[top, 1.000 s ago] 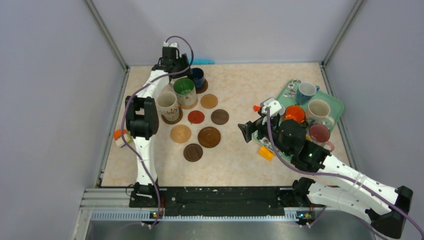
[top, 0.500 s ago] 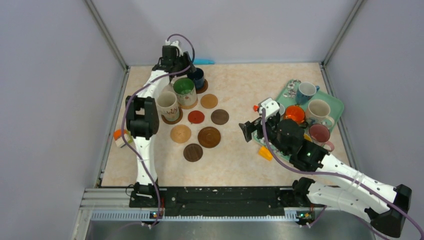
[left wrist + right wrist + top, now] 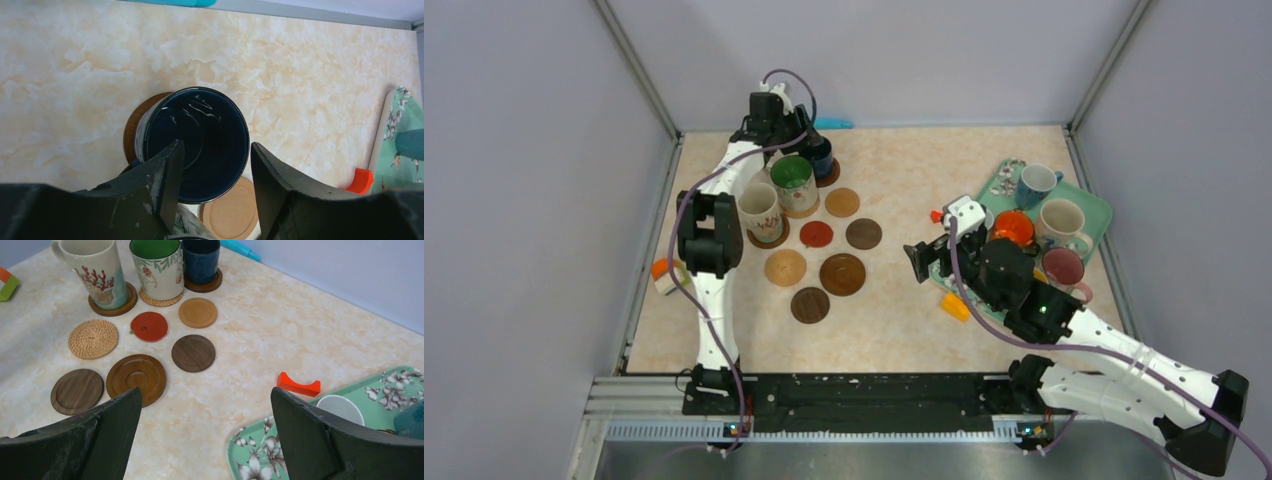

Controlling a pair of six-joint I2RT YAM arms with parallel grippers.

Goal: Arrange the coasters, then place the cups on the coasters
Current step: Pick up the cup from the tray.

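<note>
While the right gripper [image 3: 916,263] hangs wide open and empty just left of the tray [image 3: 250,460], several cups [image 3: 1061,218] sit on that tray. Six bare coasters [image 3: 842,273] lie mid-table. Behind them, a cream cup [image 3: 760,210], a green cup [image 3: 795,183] and a navy cup [image 3: 210,125] each stand on a coaster. Over the navy cup, the left gripper [image 3: 216,160] is about half open, with one finger above the cup's inside and the other just outside its rim, clamping nothing.
</note>
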